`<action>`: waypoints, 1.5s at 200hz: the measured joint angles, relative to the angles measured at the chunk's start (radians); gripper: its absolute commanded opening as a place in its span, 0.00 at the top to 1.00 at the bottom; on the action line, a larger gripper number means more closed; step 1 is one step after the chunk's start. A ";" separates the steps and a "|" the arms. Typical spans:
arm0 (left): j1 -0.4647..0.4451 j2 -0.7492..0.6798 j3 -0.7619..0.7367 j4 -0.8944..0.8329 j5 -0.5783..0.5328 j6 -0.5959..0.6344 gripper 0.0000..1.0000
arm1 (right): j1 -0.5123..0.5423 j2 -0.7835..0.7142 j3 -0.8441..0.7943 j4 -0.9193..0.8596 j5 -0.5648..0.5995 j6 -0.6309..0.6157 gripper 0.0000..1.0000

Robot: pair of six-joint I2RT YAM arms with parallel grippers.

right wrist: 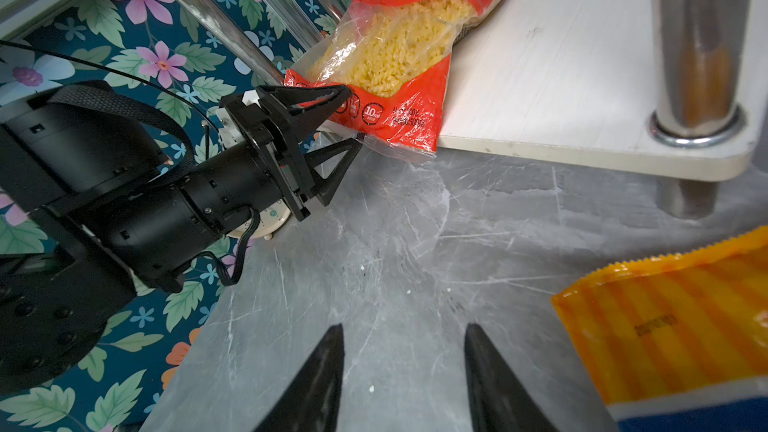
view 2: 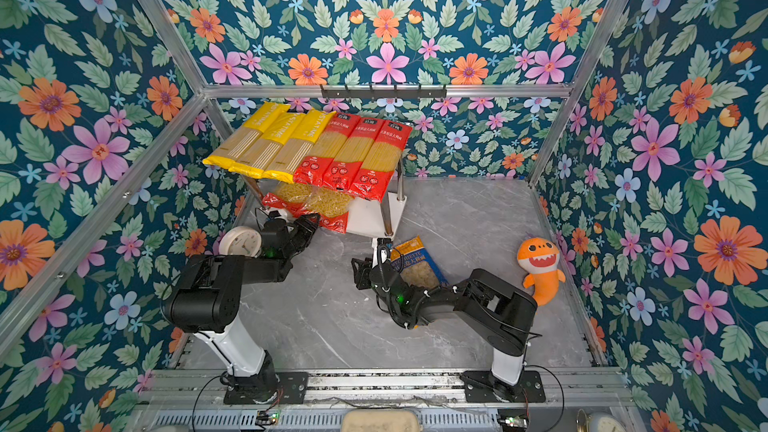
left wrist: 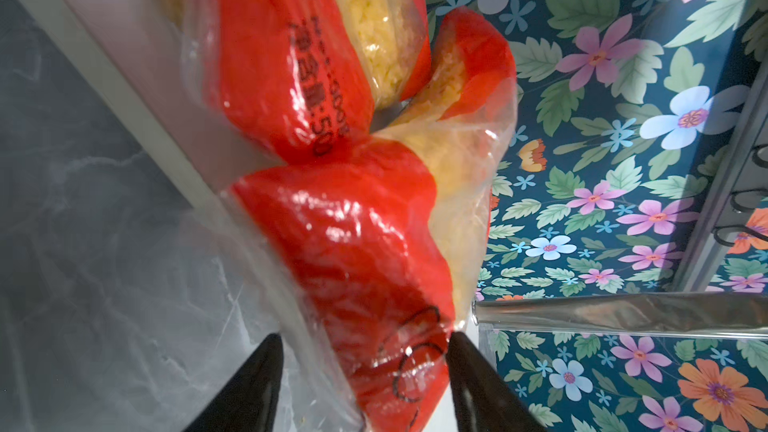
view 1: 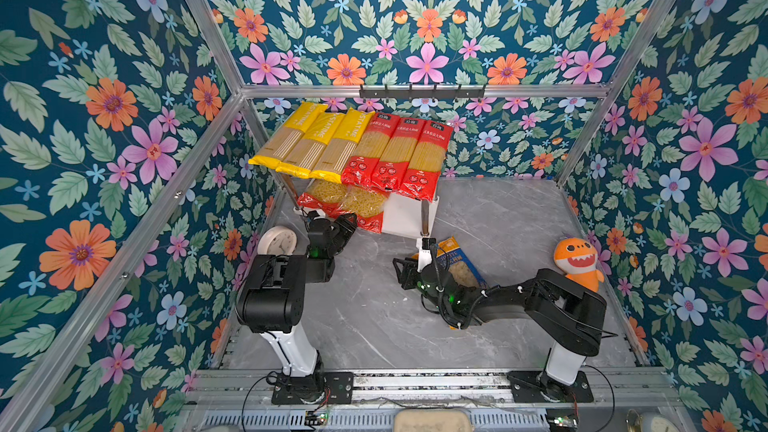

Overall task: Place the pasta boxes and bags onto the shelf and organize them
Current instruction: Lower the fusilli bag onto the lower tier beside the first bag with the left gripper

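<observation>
red bag point(left wrist: 345, 251) on shelf point(left wrist: 137, 89), between left tool's point(left wrist: 365, 336) jaws

This is a robotics lab test cell, dressed to look homely. Bare aluminium frame bars point(view 1: 291, 91) hold flat wall panels point(view 1: 104, 118) printed with flowers, and the floor is a grey marble-look tabletop point(view 1: 374, 326). A left arm point(view 1: 274, 297) and a right arm point(view 1: 561, 305) are bolted to a metal rail point(view 1: 428, 382) at the front edge, with loose cables and a small circuit board point(view 1: 316, 416) below it. Household items sit inside: a small shelf point(view 1: 405, 214), a plush toy point(view 1: 577, 261) and a clock point(view 1: 277, 241).
</observation>
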 measured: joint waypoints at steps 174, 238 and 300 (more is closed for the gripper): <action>-0.092 0.092 0.093 0.055 0.011 -0.098 1.00 | 0.002 0.005 0.002 0.001 0.004 0.005 0.53; -0.081 0.072 0.072 0.059 0.050 -0.097 1.00 | 0.002 0.003 0.002 0.001 0.006 0.005 0.53; 0.027 0.058 0.064 0.034 0.136 -0.090 1.00 | 0.002 -0.003 0.000 0.000 0.005 0.004 0.53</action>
